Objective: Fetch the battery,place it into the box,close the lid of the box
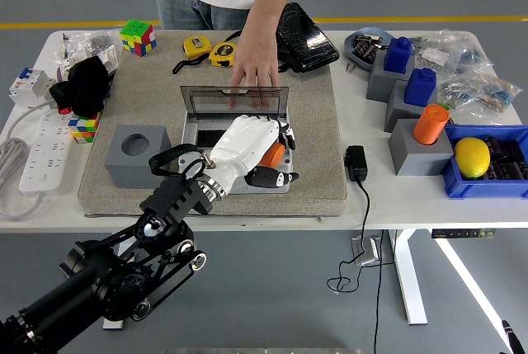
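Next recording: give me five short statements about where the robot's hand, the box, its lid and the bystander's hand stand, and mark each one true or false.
1. The left hand is over the open box on the mat. True.
2. The lid is shut flat on the box. False: it stands open at the box's far side.
3. A person's hand rests on the lid's top edge. True.
4. The orange battery lies alone on the bare table. False: it sits at the left hand's fingers, over the box.
5. The lemon sits in the grey holder at the left of the mat. False: it lies in the blue bin at the right.
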`<control>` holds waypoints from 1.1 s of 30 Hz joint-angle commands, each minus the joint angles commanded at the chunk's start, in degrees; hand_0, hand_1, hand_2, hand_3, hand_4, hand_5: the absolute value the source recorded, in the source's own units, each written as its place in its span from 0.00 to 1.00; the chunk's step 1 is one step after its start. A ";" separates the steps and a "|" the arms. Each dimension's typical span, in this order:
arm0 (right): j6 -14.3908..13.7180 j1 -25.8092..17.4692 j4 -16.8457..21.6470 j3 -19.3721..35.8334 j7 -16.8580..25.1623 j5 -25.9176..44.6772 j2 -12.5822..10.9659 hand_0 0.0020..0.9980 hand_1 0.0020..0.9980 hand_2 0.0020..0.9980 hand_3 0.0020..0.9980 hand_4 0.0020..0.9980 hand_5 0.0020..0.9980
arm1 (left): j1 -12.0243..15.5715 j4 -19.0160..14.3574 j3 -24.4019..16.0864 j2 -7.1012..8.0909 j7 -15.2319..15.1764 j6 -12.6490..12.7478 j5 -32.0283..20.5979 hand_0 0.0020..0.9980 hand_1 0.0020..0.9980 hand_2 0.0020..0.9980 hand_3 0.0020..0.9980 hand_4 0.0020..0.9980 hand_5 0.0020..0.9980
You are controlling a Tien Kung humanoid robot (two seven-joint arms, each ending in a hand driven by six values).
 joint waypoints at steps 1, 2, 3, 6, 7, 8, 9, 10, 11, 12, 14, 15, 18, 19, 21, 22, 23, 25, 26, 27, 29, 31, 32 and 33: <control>0.01 0.01 0.00 -0.01 -0.01 0.02 0.00 0.82 0.77 0.76 0.80 1.00 1.00 | 0.00 -0.24 -0.02 0.05 -0.02 0.33 0.24 0.77 0.87 0.79 0.77 0.99 0.48; 0.00 0.02 0.00 0.07 -0.03 -0.04 0.00 0.82 0.77 0.76 0.80 1.00 1.00 | 0.00 -0.44 -0.06 0.08 0.06 0.42 0.47 0.77 0.87 0.79 0.77 0.99 0.48; -0.02 0.05 0.00 0.12 0.00 0.00 0.00 0.82 0.77 0.76 0.80 1.00 1.00 | -0.03 -0.83 -0.24 0.09 0.24 0.44 1.00 0.77 0.87 0.79 0.77 0.99 0.48; 0.00 0.06 0.00 0.02 0.08 0.19 0.03 0.82 0.77 0.75 0.80 1.00 1.00 | 0.11 -2.91 -0.90 0.29 0.64 1.43 1.38 1.00 1.00 1.00 0.99 1.00 0.51; 0.00 0.04 0.00 0.05 0.09 0.18 0.04 0.82 0.77 0.75 0.80 1.00 1.00 | 0.14 -3.42 -1.00 0.34 0.74 1.79 1.38 1.00 1.00 1.00 0.99 1.00 0.51; 0.00 0.05 0.00 0.18 0.05 0.07 0.05 0.82 0.77 0.75 0.80 1.00 1.00 | 0.16 -4.27 -1.11 0.46 0.96 2.65 1.38 1.00 1.00 1.00 0.99 1.00 0.51; -0.01 0.04 0.00 0.29 0.05 0.03 0.07 0.82 0.77 0.75 0.80 1.00 1.00 | 0.21 -5.55 -1.43 0.63 1.42 3.23 1.38 1.00 1.00 1.00 0.99 1.00 0.51; -0.01 0.03 0.00 0.35 0.08 0.04 0.08 0.82 0.77 0.75 0.80 1.00 1.00 | 0.23 -6.86 -1.79 0.77 1.86 3.40 1.38 1.00 1.00 1.00 0.99 1.00 0.51; -0.02 0.00 0.00 0.40 0.08 0.00 0.09 0.82 0.77 0.75 0.80 1.00 1.00 | 0.23 -8.36 -2.28 0.90 2.39 3.34 1.38 1.00 1.00 1.00 0.99 1.00 0.51; -0.01 -0.01 0.00 0.47 0.05 -0.10 0.10 0.82 0.77 0.75 0.79 1.00 1.00 | 0.21 -9.35 -2.60 0.98 2.83 3.23 1.38 1.00 1.00 1.00 1.00 0.99 0.52; -0.02 -0.03 0.00 0.66 0.10 -0.16 0.14 0.82 0.77 0.75 0.79 1.00 1.00 | 0.14 -11.38 -3.23 1.19 3.25 2.83 1.38 1.00 1.00 1.00 1.00 0.99 0.52; -0.01 -0.03 0.00 0.62 0.12 -0.11 0.16 0.82 0.77 0.75 0.79 1.00 1.00 | 0.14 -11.72 -3.24 1.24 3.20 2.87 1.38 1.00 1.00 1.00 1.00 0.99 0.52; -0.04 0.02 0.00 0.75 0.16 -0.15 0.21 0.82 0.77 0.75 0.79 1.00 1.00 | 0.24 -11.67 -2.89 1.26 3.18 2.62 1.38 1.00 1.00 1.00 0.96 1.00 0.53; -0.05 0.04 0.00 0.71 0.21 -0.07 0.22 0.82 0.77 0.75 0.79 1.00 1.00 | 0.31 -11.40 -2.71 1.28 3.13 2.63 1.38 1.00 1.00 1.00 0.96 1.00 0.53; -0.05 0.07 0.00 0.60 0.28 0.09 0.25 0.82 0.77 0.75 0.79 1.00 1.00 | 0.48 -11.10 -2.37 1.38 3.22 2.51 1.38 1.00 1.00 1.00 0.96 1.00 0.53; -0.05 0.06 0.00 0.64 0.28 0.05 0.26 0.82 0.77 0.75 0.79 1.00 1.00 | 0.56 -11.03 -2.31 1.41 3.23 2.40 1.38 1.00 1.00 1.00 0.96 1.00 0.53; -0.06 0.06 0.00 0.72 0.27 -0.01 0.26 0.82 0.77 0.75 0.79 1.00 1.00 | 0.60 -10.99 -2.35 1.40 3.20 2.42 1.38 1.00 1.00 1.00 0.96 1.00 0.53; -0.06 0.04 0.00 0.77 0.25 -0.03 0.26 0.82 0.77 0.75 0.79 1.00 1.00 | 0.61 -11.04 -2.66 1.44 3.22 2.38 1.38 1.00 1.00 1.00 0.96 0.99 0.53; -0.04 0.02 0.00 0.75 0.24 -0.03 0.27 0.82 0.77 0.75 0.79 1.00 1.00 | 0.60 -11.08 -2.83 1.49 3.21 2.41 1.38 1.00 1.00 1.00 0.96 0.99 0.53; -0.03 0.02 0.00 0.75 0.22 -0.05 0.26 0.82 0.77 0.75 0.79 1.00 1.00 | 0.59 -11.11 -2.96 1.53 3.15 2.51 1.38 1.00 1.00 1.00 0.96 0.99 0.53; -0.03 0.01 0.00 0.95 0.16 -0.19 0.28 0.82 0.77 0.75 0.79 1.00 1.00 | 0.65 -11.34 -3.41 1.62 3.08 2.58 1.38 1.00 1.00 1.00 0.96 0.99 0.53; -0.03 0.00 0.00 0.88 0.16 -0.14 0.28 0.82 0.77 0.75 0.79 1.00 1.00 | 0.70 -11.45 -3.76 1.64 3.10 2.58 1.38 1.00 1.00 1.00 0.95 0.99 0.54; -0.03 -0.01 0.00 0.90 0.14 -0.16 0.29 0.82 0.77 0.75 0.79 1.00 1.00 | 0.71 -11.49 -3.99 1.67 3.10 2.59 1.38 1.00 1.00 1.00 0.95 0.99 0.54; -0.04 -0.02 0.00 0.85 0.15 -0.12 0.29 0.82 0.77 0.75 0.79 1.00 1.00 | 0.69 -11.54 -4.23 1.71 3.12 2.52 1.38 1.00 1.00 1.00 0.95 0.99 0.54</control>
